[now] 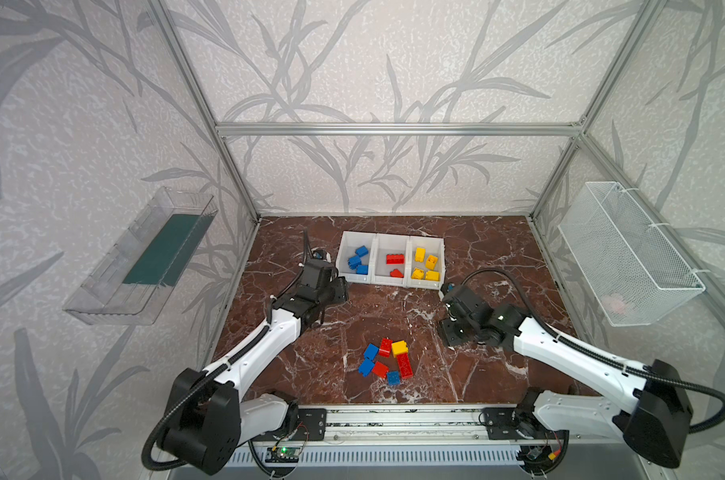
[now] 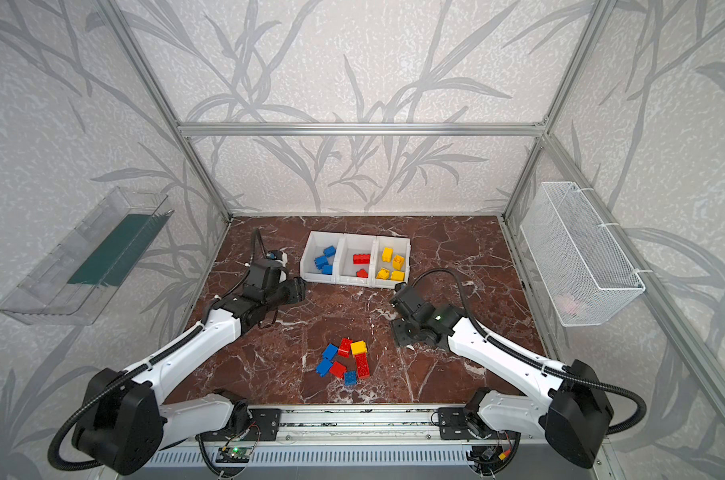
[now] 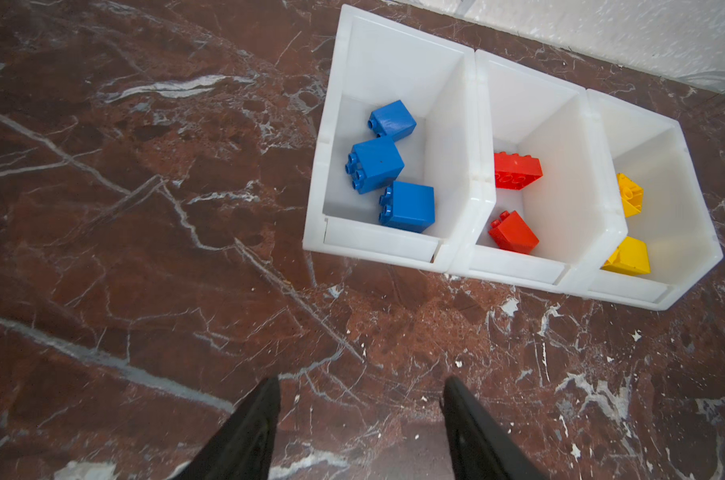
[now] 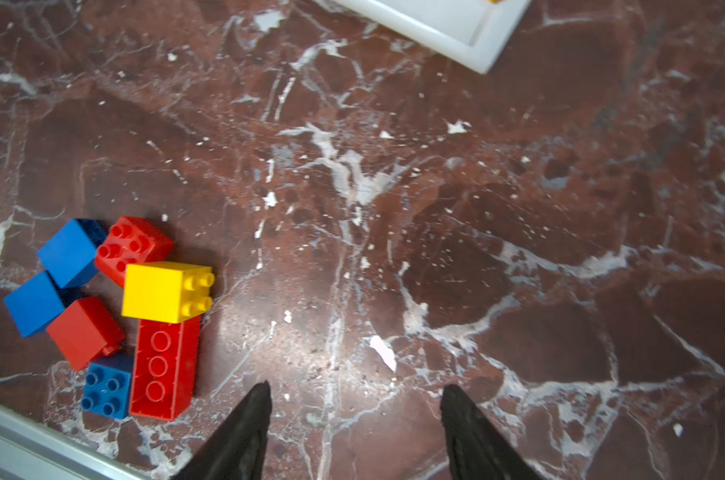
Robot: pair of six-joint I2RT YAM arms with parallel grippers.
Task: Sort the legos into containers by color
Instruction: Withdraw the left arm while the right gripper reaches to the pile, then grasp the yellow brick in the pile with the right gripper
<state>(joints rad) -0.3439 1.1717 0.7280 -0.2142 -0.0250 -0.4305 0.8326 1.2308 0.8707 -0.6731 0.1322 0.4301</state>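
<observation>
1. Located three joined white containers (image 1: 394,243) at rear centre of the marble worktop (image 1: 497,257).
2. Counted three blue bricks (image 1: 355,261) in the container nearest the left arm, two red bricks (image 1: 394,259) in the middle one, and four yellow bricks (image 1: 431,262) in the one nearest the right arm.
3. Found seven loose legos (image 1: 404,365) clustered near the front edge, centre: three blue, three red, one yellow, most touching a neighbour.
4. Recorded left gripper (image 3: 360,382) near the front corner of the blue-filled container, above bare marble, with fingers (image 3: 252,428) spread apart and gripping nothing.
5. Recorded right gripper (image 4: 355,386) between cluster and container row, toward the right edge, with fingers (image 4: 244,428) spread apart and gripping nothing.
</observation>
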